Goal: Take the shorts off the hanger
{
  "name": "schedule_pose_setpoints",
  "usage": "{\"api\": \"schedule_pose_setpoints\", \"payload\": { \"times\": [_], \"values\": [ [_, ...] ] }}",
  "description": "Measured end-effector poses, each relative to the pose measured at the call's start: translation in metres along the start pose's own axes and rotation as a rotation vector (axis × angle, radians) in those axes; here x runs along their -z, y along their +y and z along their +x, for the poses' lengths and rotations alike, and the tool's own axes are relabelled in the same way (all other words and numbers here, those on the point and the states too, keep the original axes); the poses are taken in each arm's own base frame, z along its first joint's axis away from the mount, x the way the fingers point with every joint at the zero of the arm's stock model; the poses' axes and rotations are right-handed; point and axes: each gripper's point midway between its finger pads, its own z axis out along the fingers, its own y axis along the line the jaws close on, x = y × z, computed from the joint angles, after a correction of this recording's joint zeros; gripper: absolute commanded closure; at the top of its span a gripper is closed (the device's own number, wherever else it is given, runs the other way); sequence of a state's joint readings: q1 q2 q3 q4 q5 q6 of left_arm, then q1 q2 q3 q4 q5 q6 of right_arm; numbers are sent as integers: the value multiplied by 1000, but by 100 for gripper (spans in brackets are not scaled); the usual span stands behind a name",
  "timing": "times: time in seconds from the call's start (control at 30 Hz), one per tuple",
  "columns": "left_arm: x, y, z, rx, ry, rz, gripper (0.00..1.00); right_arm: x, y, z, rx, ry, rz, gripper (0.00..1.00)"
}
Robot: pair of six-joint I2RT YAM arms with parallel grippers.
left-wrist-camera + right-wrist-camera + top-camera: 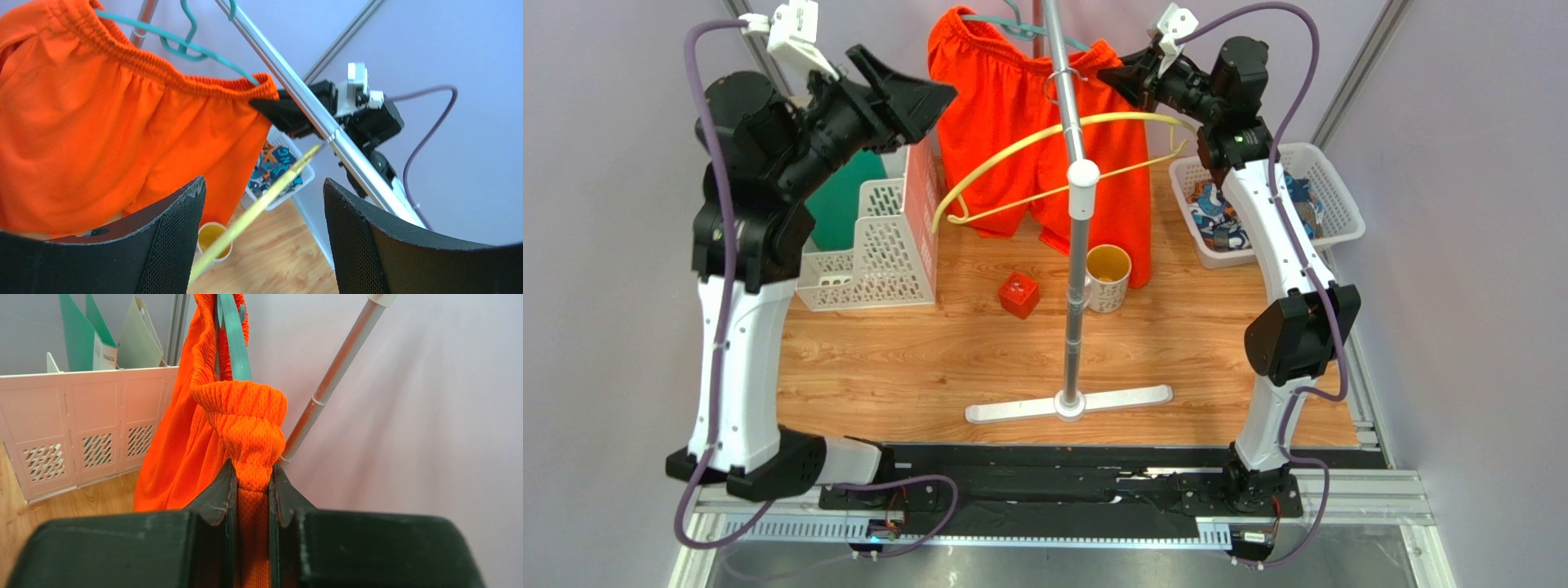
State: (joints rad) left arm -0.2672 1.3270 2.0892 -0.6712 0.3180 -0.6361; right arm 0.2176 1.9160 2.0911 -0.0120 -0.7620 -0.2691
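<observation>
Plain bright orange cloth shorts (pixel 1014 110); thin teal plastic hanger (pixel 236 343); curved yellow plastic hanger (pixel 258 208). Blue, white, black and orange printed cloth shorts (pixel 1220 228); white lattice plastic basket (pixel 1342 186). Small red cube (pixel 1019 295). Silver-grey metal pole (pixel 1075 331). Light brown wood-grain table (pixel 891 355).

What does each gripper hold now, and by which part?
The right gripper pinches the orange shorts at the waistband's end. The left gripper, jaws open, holds nothing.

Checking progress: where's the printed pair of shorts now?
Top view: the printed shorts lie in the white basket at the right, partly hidden behind the right arm.
</observation>
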Motion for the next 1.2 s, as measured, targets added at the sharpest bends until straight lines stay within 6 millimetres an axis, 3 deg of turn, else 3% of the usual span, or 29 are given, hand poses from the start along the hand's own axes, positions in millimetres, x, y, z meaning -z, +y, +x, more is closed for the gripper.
{"api": "schedule_pose_setpoints", "payload": {
  "times": [0.3,0.63,0.83,1.2],
  "values": [
    [-89,40,-7,62,-3,33,30,4,16,11,-76,24,-72,100],
    [-166,92,28,93,54,34,29,14,36,39,-170,73,-146,100],
    [-173,108,36,12,65,9,33,23,47,32,-213,72,-171,100],
    [-183,101,35,-26,36,55,38,33,62,29,-249,81,-201,100]
  ]
}}
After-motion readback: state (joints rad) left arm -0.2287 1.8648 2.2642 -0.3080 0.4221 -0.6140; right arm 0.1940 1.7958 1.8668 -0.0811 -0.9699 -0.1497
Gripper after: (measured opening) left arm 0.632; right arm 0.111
